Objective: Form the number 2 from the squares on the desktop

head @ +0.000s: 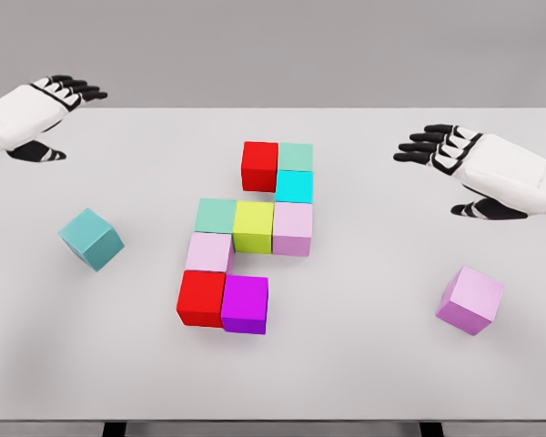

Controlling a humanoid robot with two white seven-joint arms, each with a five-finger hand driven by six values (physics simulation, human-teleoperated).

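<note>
Nearest on the table [364, 382]: the bottom row of the figure, a red cube [200, 298] touching a magenta cube [245, 304], with room for one more to the magenta's right. Off to the right at about the same depth, a loose lilac cube [470, 299], tilted, well apart from the rest. Farther left, a loose teal cube [91, 238], also turned askew and well apart.

Above the bottom row, a pale pink cube [208, 252] on the left side. Then the middle row: mint [216, 216], yellow-green [253, 227], lilac-pink [292, 228], touching side by side. Beyond that, cyan [294, 186] on the right, then the top pair, red [259, 166] and pale green [296, 157]. Probably two squares short of a full 2.

At the right edge: right hand [455, 159], fingers spread and relaxed, grasping nothing, hovering above the table. Left hand [50, 114] likewise released, at the far left corner.

Lilac cube lying nearer the camera than the right hand and slightly to its right; right hand clearly the nearer one to it. Teal cube below and right of the left hand.
</note>
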